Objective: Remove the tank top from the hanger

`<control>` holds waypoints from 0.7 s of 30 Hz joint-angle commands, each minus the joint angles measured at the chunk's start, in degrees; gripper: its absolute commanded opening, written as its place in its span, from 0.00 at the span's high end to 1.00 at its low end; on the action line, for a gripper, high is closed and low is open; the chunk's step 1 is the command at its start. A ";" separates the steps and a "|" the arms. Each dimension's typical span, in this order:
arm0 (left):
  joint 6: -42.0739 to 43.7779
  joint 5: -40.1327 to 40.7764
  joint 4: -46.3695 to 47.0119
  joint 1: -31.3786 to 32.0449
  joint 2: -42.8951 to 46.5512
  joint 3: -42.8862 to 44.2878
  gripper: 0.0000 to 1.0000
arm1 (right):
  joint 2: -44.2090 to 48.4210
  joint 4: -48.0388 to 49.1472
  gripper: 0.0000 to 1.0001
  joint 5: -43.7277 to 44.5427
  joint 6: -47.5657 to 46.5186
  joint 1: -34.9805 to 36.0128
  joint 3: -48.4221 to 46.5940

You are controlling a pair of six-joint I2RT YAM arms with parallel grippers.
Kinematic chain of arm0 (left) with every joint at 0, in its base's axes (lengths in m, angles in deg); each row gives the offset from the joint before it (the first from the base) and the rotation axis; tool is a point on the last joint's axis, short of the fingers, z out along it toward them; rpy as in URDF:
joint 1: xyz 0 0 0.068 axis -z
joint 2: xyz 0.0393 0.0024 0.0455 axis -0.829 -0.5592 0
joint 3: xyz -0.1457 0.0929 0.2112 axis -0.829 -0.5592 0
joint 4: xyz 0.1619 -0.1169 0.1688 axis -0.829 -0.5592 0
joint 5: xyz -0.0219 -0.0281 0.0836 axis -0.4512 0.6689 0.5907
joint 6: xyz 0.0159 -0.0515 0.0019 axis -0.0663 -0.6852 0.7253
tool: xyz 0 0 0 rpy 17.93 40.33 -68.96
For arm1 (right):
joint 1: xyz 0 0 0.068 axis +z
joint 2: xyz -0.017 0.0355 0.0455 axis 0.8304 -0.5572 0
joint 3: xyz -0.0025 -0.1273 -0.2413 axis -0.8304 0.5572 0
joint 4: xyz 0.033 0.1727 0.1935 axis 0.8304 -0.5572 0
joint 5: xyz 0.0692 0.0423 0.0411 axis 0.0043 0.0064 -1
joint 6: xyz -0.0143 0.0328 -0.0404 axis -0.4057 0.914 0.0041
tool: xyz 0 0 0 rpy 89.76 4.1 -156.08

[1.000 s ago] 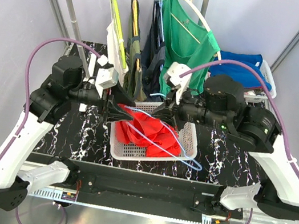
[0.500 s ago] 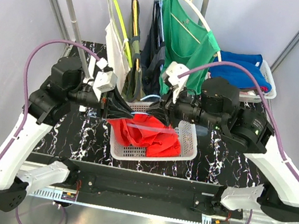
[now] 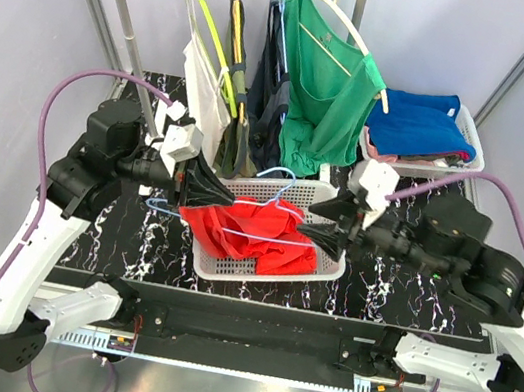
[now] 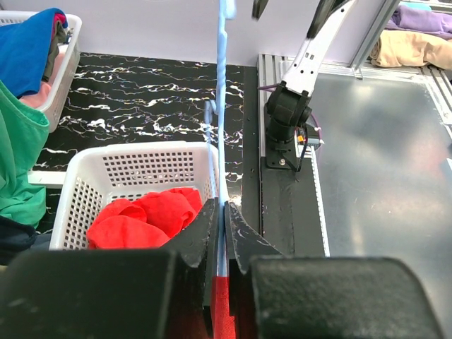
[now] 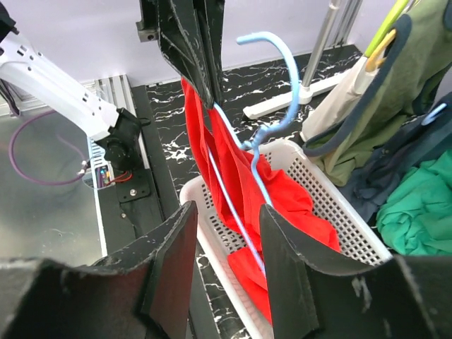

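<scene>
Black marbled tabletop (image 3: pixel 380 278) is backed by a rack of hung garments (image 3: pixel 327 86). Over the white basket (image 3: pixel 229 269), the blue hanger (image 4: pixel 223 85) is clamped by the left gripper (image 3: pixel 224 199), with the red tank top (image 3: pixel 246 229) draped from it into the basket. Since a second ago, the right gripper (image 3: pixel 315 228) has been opened and drawn back right.

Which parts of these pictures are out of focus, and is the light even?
Left wrist view: the left black fingers are soft, the thin light-blue plastic hanger sharper. Right wrist view: the right black fingers blur likewise. Top view: even light, sharp except for the blurred right gripper.
</scene>
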 commanded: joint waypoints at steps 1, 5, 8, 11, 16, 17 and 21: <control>0.86 -1.58 0.14 -0.39 1.06 3.18 0.94 | 1.58 1.51 0.50 -1.31 -3.23 0.23 2.18; 0.42 -1.92 0.05 -0.56 0.97 3.80 0.94 | -0.25 0.45 0.51 -4.22 -4.11 0.23 3.76; -0.28 -2.28 0.05 -0.47 0.97 4.50 0.94 | -1.84 1.06 0.52 -3.78 -6.04 0.32 5.16; -0.90 -2.81 0.05 -0.56 1.06 5.12 0.94 | -3.51 1.94 0.53 -2.73 -7.89 0.23 5.08; -1.16 -3.25 0.14 -0.56 1.76 5.03 0.94 | -5.01 2.47 0.53 -2.99 -8.94 0.23 3.68; -1.25 -3.42 0.14 -0.56 1.85 5.03 0.94 | -5.09 2.47 0.53 -3.08 -8.94 0.23 3.59; -1.25 -3.95 -0.12 -0.56 2.37 4.94 0.95 | -4.83 2.47 0.55 -3.43 -9.21 0.23 4.02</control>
